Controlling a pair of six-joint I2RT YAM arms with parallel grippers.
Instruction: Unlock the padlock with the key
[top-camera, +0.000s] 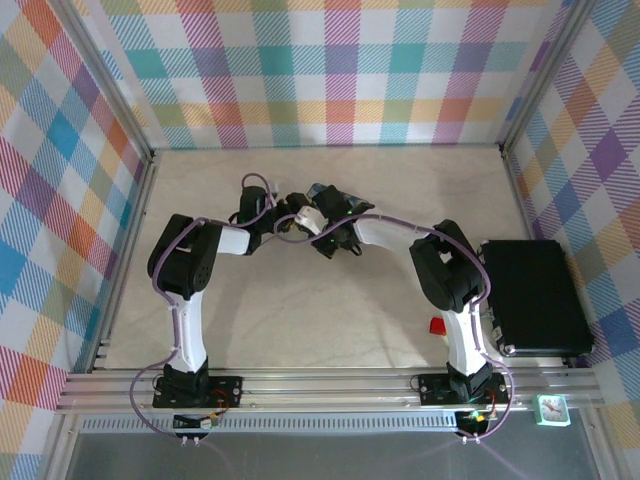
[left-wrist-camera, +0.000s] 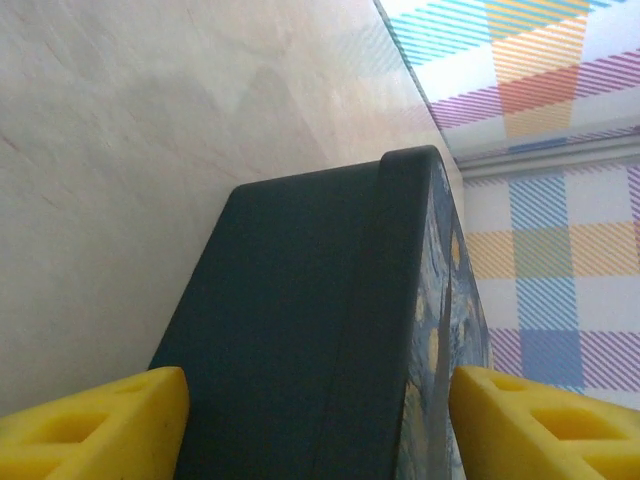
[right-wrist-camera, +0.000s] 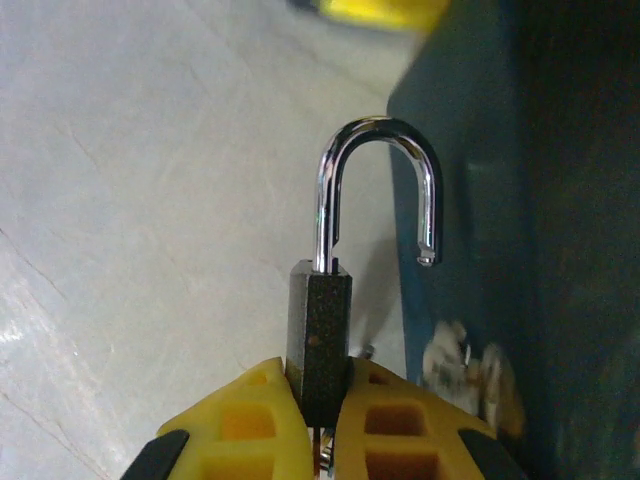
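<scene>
The left arm (top-camera: 185, 260) and right arm (top-camera: 445, 265) are reaching inward over the worktop (top-camera: 300, 330), elbows bowing outward, wrists meeting near the middle of its far half. The left pincer (left-wrist-camera: 320, 375) is straddling the tin (left-wrist-camera: 310, 300), its fingers (left-wrist-camera: 100, 425) lying close along both sides; whether it is squeezing, I cannot tell. The right pincer (right-wrist-camera: 322, 365) is clamping tight on the padlock (right-wrist-camera: 320, 315), gripping its black body just beside the tin's wall. The padlock's long axis is running in line with that pincer's fingers. Its shackle (right-wrist-camera: 380, 122) is pointing away from the wrist and standing open, the free end hanging clear of the body. The tin is looking closed, its contents hidden. A black case (top-camera: 535, 295) is lying shut along the right edge.
</scene>
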